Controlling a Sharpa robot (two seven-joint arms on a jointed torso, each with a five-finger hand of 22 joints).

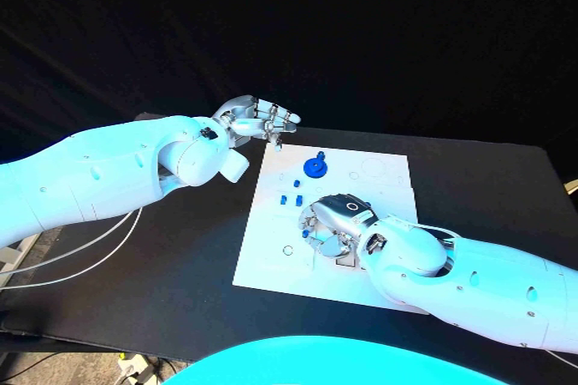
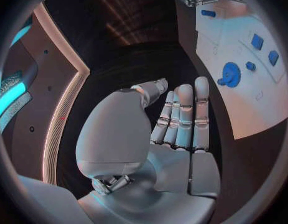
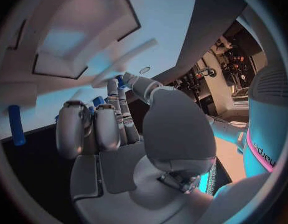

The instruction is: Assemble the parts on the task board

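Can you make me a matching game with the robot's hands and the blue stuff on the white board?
Things:
1. left hand
2. right hand
3. round blue part
4. task board

Where or how:
A. lies on the far part of the board, untouched
B. white plate on the black table
C. fingers bent down over the board's middle
D. above the board's far corner, holding nothing

Pairs: 1-D, 2-C, 3-A, 4-B
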